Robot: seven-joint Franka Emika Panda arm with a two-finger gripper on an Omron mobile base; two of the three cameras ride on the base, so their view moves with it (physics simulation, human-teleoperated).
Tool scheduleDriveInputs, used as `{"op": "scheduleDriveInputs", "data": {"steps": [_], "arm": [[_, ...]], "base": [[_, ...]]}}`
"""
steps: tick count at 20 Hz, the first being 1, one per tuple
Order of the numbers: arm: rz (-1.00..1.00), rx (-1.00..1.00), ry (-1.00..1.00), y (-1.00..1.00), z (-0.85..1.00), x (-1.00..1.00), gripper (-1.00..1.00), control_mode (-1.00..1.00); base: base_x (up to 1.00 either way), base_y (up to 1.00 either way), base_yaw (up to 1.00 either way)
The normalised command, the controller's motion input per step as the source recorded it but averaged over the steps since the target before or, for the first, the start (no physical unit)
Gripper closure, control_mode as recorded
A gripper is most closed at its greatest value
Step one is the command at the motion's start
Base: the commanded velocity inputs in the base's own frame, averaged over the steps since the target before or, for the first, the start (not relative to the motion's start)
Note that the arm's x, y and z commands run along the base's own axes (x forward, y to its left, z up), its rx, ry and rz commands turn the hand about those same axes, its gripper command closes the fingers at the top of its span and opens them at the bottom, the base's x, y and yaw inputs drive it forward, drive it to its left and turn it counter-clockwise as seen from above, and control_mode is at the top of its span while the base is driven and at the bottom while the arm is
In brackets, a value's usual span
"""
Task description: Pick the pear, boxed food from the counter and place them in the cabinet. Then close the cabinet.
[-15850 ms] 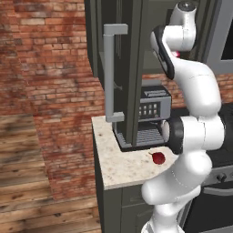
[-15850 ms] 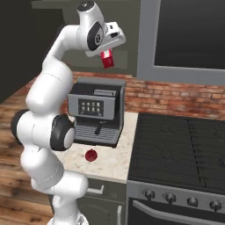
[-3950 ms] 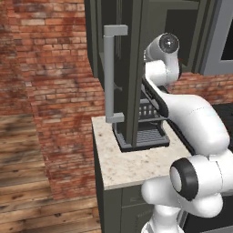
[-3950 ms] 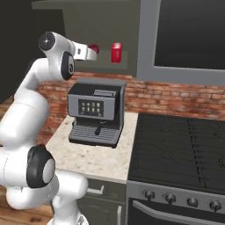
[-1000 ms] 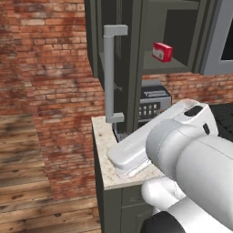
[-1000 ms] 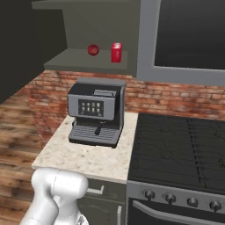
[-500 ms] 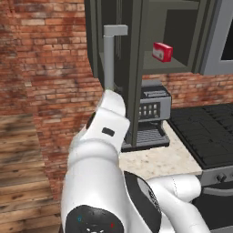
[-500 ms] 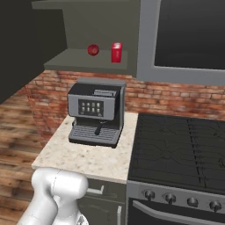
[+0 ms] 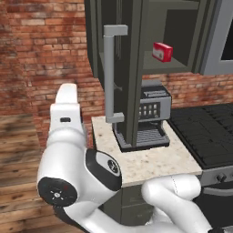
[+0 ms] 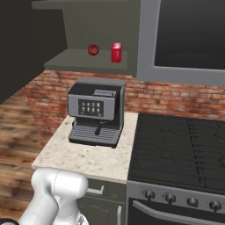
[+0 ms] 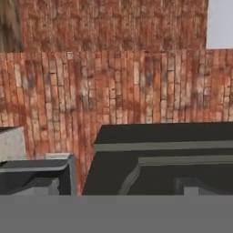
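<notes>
From my station, the right base view gives me the clearest read on the task items. The pear (image 10: 92,50) sits on the shelf of the cabinet (image 10: 88,61) in the upper left of that frame, and the boxed food (image 10: 116,52) stands upright just beside it, to its right, the two apart with a small gap between them. In the left base view I see the boxed food (image 9: 162,51) again in the upper right, resting on the cabinet shelf.

The cabinet door (image 9: 116,68) is swung open; in the left base view it stands edge-on near the upper centre, with its long light grey bar handle (image 9: 110,75) running down the frame. Below the cabinet, the coffee machine (image 10: 96,112) sits on the counter (image 10: 83,158) in the middle of the right base view, with the black stovetop (image 10: 180,149) to its right.

The arm's white links fill the lower left of the left base view. I can see the fingers at the bottom of the hand view, spread fully apart, and nothing I can see shows them holding or touching anything. The hand view looks at a brick wall (image 11: 113,86) with a dark grey panelled surface across its lower right.
</notes>
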Motion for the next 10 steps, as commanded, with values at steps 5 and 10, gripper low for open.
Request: {"op": "scheduleDriveInputs", "data": {"steps": [5, 10], "arm": [[-0.02, -0.35, -0.02, 0.21, -0.14, 0.79, -1.0, -1.0], [-0.09, -0.32, -0.07, -0.02, 0.0, 0.02, -1.0, -1.0]], "base": [[0.0, 0.0, 0.0], [0.0, 0.0, 0.0]]}}
